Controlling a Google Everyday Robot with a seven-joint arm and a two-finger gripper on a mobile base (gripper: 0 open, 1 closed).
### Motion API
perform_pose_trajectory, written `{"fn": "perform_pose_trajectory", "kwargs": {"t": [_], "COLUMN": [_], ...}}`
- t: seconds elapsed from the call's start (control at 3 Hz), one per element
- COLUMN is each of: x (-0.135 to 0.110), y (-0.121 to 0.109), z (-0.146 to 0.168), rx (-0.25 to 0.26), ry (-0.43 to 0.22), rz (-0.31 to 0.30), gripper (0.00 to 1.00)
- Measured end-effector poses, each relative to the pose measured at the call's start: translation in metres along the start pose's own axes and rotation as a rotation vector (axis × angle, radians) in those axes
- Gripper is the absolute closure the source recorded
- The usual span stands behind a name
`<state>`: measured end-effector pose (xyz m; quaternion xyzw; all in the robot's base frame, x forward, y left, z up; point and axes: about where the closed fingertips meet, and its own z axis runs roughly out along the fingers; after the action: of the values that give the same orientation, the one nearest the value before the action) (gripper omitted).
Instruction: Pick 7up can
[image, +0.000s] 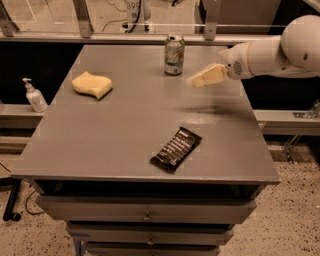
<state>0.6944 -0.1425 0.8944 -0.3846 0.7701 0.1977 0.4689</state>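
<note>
A gray bench (125, 130) fills the middle of the view. The 7up can (174, 55) stands up straight near the far edge of the bench, a bit right of the middle. It is pale with green and red marks and has a silver top.

The hand (194, 82) is in the air just to the right of the can, a little closer to us. It is pale yellow and points left, toward the can. The hand and the can are near each other but do not touch. I cannot tell if the hand is wide or narrow. A soft shadow lies on the bench below it. The big white arm (280, 50) comes in from the right side.

A yellow sponge (92, 85) lies on the left part of the bench, well apart from the can. A black snack bar (176, 149) lies flat near the front edge, turned at a slant.

A small white pump bottle (35, 96) stands on a low ledge to the left of the bench. Drawers (146, 210) sit under the bench top.
</note>
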Motion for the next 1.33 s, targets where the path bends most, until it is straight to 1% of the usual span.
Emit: {"fn": "perform_pose_trajectory", "kwargs": {"t": [0.33, 0.67, 1.0, 1.33], "x": [-0.02, -0.04, -0.054, -0.058], "y": [-0.02, -0.038, -0.05, -0.057], "z": [0.03, 0.054, 0.078, 0.098], "rx": [0.02, 0.067, 0.105, 0.117], "ry": [-0.144, -0.239, -0.286, -0.301], "rz": [0.025, 0.006, -0.033, -0.043], "gripper": [0.0, 0.0, 0.0, 0.0]}}
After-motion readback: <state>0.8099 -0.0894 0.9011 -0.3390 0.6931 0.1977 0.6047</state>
